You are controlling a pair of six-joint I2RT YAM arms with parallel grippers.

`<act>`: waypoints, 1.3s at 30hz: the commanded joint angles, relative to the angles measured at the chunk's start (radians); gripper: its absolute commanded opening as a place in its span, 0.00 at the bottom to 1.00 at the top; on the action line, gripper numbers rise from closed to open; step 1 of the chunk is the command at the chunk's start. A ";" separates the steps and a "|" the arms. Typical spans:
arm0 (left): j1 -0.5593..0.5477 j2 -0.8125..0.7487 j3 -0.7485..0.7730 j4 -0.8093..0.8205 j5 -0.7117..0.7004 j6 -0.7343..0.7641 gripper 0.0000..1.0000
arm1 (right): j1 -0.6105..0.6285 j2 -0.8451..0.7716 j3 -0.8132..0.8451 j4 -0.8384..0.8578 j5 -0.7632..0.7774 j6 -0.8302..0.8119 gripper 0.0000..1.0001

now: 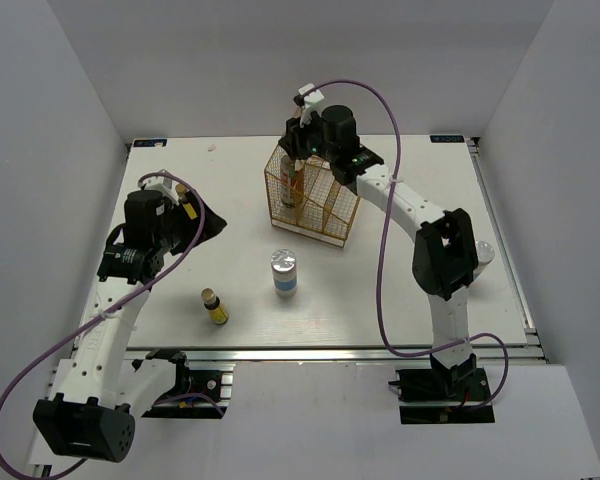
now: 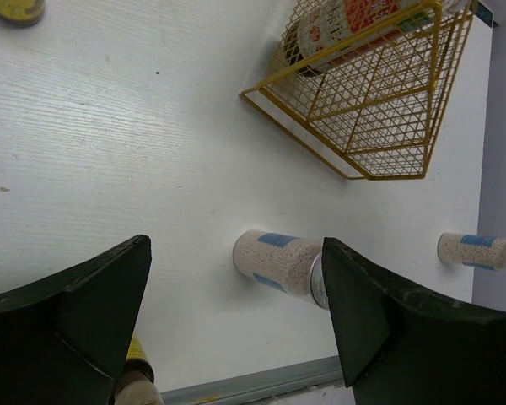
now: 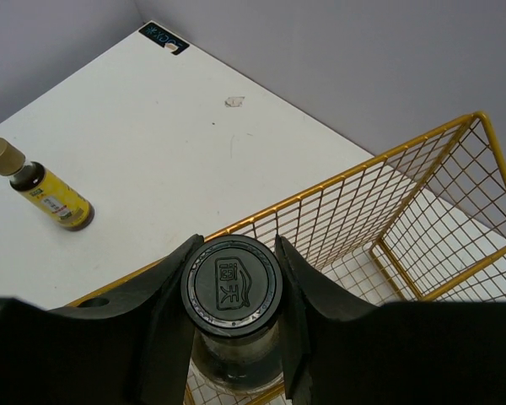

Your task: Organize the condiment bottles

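Note:
My right gripper (image 3: 234,287) is shut on the black cap of the dark bottle with the red label (image 3: 232,283). It holds the bottle upright inside the left compartment of the gold wire basket (image 3: 363,177); this shows in the top view too (image 1: 291,183). My left gripper (image 2: 234,246) (image 1: 208,228) is open and empty above the table, left of the basket. One white bottle with a blue label (image 1: 284,272) stands mid-table, another (image 1: 484,251) is by the right arm. One yellow bottle (image 1: 216,307) stands near the front, another (image 1: 188,206) is beside my left gripper.
The basket (image 1: 330,222) stands at the back middle of the table, with its right compartment holding nothing. The right arm (image 1: 435,250) reaches over the table's right side. The table's metal front edge (image 1: 330,352) runs along the bottom.

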 commanded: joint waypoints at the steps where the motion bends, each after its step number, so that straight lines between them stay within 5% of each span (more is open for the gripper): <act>1: 0.002 -0.032 -0.004 0.044 0.064 0.018 0.92 | -0.011 -0.120 0.024 0.165 -0.016 -0.004 0.13; 4: 0.002 -0.038 -0.003 0.084 0.128 0.034 0.93 | -0.009 -0.117 0.028 0.147 -0.034 -0.012 0.45; 7: 0.002 -0.033 0.008 0.105 0.197 0.053 0.93 | -0.011 -0.115 0.041 0.128 -0.042 -0.012 0.61; 17: -0.037 0.016 0.089 0.084 0.313 0.096 0.88 | -0.027 -0.167 0.139 -0.035 -0.047 -0.050 0.71; 21: -0.261 0.060 0.144 0.021 0.132 0.100 0.77 | -0.067 -0.241 0.191 -0.205 -0.098 -0.120 0.74; 24: -0.419 0.123 0.177 -0.036 -0.026 0.078 0.65 | -0.142 -0.318 0.191 -0.371 -0.219 -0.133 0.65; 25: -0.455 0.139 0.198 -0.059 -0.058 0.071 0.65 | -0.165 -0.333 0.184 -0.420 -0.241 -0.133 0.43; 28: -0.583 0.213 0.255 -0.108 -0.222 0.041 0.77 | -0.253 -0.393 0.141 -0.622 -0.318 -0.168 0.18; 30: -0.686 0.276 0.309 -0.198 -0.347 0.024 0.84 | -0.314 -0.448 0.047 -0.703 -0.359 -0.194 0.31; 31: -0.723 0.350 0.367 -0.270 -0.393 0.019 0.87 | -0.351 -0.474 0.001 -0.741 -0.367 -0.217 0.53; 34: -0.818 0.474 0.439 -0.393 -0.543 -0.028 0.91 | -0.395 -0.589 -0.201 -0.735 -0.366 -0.251 0.77; 39: -0.834 0.550 0.479 -0.445 -0.637 -0.081 0.92 | -0.431 -0.724 -0.398 -0.698 -0.363 -0.248 0.80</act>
